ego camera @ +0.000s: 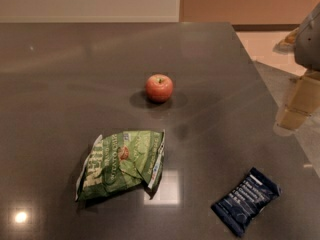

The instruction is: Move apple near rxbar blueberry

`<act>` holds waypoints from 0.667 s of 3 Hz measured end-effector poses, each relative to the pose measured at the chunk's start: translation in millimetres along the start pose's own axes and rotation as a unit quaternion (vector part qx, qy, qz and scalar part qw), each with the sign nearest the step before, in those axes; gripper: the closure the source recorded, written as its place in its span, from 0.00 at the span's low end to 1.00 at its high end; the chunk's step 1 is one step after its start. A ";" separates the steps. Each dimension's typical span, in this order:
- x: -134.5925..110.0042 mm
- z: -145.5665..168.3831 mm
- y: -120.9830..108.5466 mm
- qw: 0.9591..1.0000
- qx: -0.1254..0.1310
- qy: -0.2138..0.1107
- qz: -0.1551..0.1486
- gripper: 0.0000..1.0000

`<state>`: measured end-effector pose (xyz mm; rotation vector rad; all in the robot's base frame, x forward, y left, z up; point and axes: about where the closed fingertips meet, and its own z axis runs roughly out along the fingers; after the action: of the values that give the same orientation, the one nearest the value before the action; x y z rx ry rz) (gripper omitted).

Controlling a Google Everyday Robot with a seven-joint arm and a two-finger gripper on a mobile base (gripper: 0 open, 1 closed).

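**Gripper.** The gripper (pixel 299 104) stands at the right edge of the view. It is to the right of the apple (pixel 159 88), well apart from it and beyond the table's side edge. The frame cuts it off, so only a grey upper body and pale tan lower parts show. It is spread wide open.

**Apple.** It is red with yellowish patches and sits upright on the table with its stem up, touching nothing. A dark shadow pools at its base.

**Rxbar blueberry.** The rxbar blueberry (pixel 245 200) lies flat, right of the apple and nearer the camera, well apart from it and turned at a slant. Its white lettering cannot be read.

**Green bag.** A crumpled green and white bag (pixel 122 164) lies left of the apple and nearer the camera, apart from it. It is also well apart from the bar. Its print is hard to make out beyond a small red picture in the middle.

**Surface.** The table (pixel 60 84) is dark grey and glossy. A pale square glare lies on it between the bag and the bar. A bright spot of light shows far to the lower left of the apple.

**Room.** Behind the apple, past the table's far edge, there is a pale wall (pixel 90 1) on the left. An orange-brown wall (pixel 240 1) with a dark strip at its foot stands on the right. Pale floor (pixel 260 41) shows beyond the table's far right corner.
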<state>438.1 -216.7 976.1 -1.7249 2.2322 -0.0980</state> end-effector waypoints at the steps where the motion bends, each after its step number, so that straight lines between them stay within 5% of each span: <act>1: -0.4 -0.2 -0.4 1.000 0.001 0.000 0.000 0.00; 2: -16.3 12.5 -19.4 1.000 0.000 -0.019 -0.005 0.00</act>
<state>463.4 -204.6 972.4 -1.7232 2.1980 -0.0666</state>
